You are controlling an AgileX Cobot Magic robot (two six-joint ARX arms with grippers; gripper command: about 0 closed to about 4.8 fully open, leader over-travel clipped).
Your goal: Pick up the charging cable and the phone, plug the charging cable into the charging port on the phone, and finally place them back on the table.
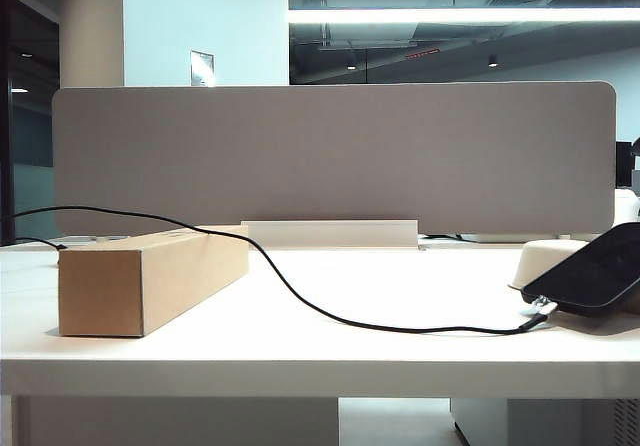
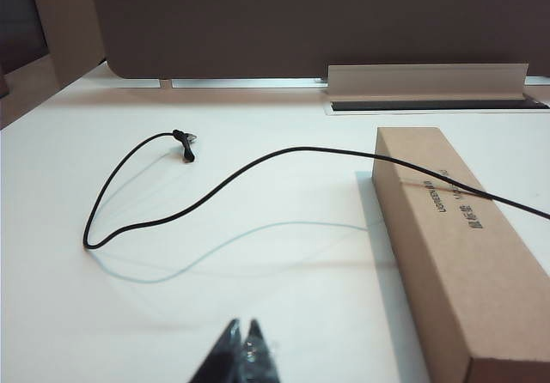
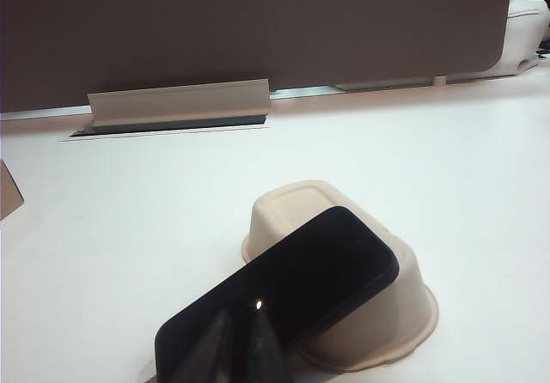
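Observation:
The black phone (image 1: 600, 266) (image 3: 292, 297) leans tilted on an upturned beige tray (image 1: 545, 256) (image 3: 378, 331) at the right of the table (image 1: 400, 296). The charging cable (image 1: 300, 301) (image 2: 258, 158) runs from the far left over the cardboard box and across the table. Its silver plug (image 1: 537, 312) meets the phone's lower short edge, and the charging port itself is hidden there. Neither gripper shows in the exterior view. My left gripper (image 2: 243, 327) is shut and empty, well above bare table. My right gripper (image 3: 243, 314) hangs near the phone's lower end, its dark fingers hard to separate from the screen.
A long cardboard box (image 1: 150, 276) (image 2: 455, 246) lies at the left with the cable draped across it. A grey divider panel (image 1: 330, 156) closes the back, with a pale cable slot cover (image 1: 330, 233) at its foot. The cable's other black end (image 2: 183, 142) rests on the table.

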